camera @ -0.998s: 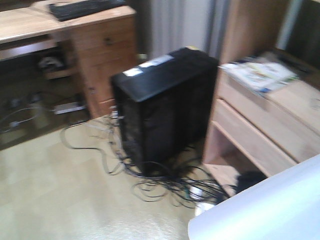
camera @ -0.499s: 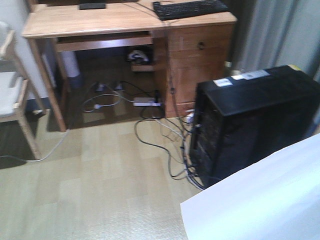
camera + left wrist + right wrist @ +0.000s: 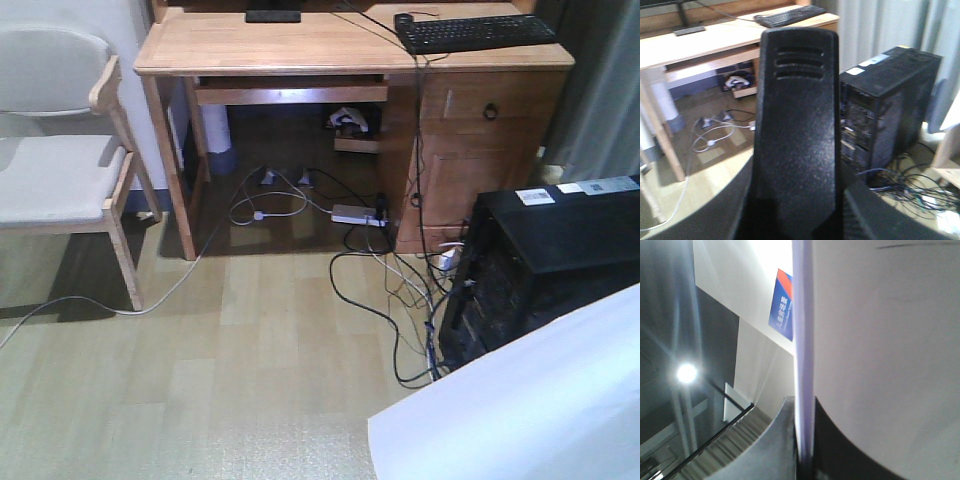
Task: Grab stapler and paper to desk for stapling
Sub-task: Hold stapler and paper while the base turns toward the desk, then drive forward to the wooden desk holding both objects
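In the left wrist view a black stapler [image 3: 797, 125] with three slots near its top end stands upright between the jaws of my left gripper [image 3: 797, 222], which is shut on it. My right gripper [image 3: 804, 460] is shut on the edge of the white paper [image 3: 880, 340]. The paper also fills the bottom right corner of the front view [image 3: 520, 400], held above the floor. Neither gripper shows in the front view. The light-wood desk with slanted legs is in view.
A wooden computer table [image 3: 300, 45] with a black keyboard [image 3: 475, 32] and drawers stands ahead. A black PC tower [image 3: 550, 260] is at right, with tangled cables [image 3: 400, 300] on the floor. A cushioned wooden chair [image 3: 60, 170] is at left.
The front view has swung left: the shelf unit left the frame, the PC tower slid right, the computer table and chair came into view. The paper stays at bottom right.
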Motion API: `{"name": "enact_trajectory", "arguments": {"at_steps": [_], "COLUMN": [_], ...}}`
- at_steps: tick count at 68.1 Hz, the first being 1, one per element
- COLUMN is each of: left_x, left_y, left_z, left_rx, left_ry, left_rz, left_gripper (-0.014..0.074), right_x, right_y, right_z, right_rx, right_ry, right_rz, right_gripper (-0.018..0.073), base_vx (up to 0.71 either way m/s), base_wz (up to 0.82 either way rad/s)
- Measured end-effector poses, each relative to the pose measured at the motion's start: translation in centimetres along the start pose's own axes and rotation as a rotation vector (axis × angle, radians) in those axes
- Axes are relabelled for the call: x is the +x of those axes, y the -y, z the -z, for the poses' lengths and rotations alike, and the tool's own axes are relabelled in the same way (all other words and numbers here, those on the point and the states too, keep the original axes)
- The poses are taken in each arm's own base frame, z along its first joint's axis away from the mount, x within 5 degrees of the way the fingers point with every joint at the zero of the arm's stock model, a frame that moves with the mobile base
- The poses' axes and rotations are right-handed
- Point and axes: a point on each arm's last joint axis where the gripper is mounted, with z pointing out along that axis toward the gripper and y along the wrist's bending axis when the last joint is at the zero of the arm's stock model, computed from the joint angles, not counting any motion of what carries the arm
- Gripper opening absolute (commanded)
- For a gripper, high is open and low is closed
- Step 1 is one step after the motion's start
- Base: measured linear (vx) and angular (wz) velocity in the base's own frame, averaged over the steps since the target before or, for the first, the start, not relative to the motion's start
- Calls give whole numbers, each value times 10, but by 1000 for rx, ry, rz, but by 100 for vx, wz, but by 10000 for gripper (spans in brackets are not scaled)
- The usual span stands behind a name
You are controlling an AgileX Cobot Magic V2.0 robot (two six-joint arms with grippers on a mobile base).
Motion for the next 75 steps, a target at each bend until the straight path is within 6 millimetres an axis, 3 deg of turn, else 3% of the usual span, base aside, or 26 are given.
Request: {"name": "enact_trajectory", "arguments": {"at_steps": [75], "left_x": [0], "left_y": [0], "left_z": [0], "left_rx": [0], "left_ry": [0], "left_rz": [0], "left_gripper": [-6], "right_x": [0], "right_y": [0], "right_z": [0], "right_rx": [1], "right_ry": [0], "right_rz": [0], "right_gripper": [-2], "base_vx": [18], "base_wz": [3]}}
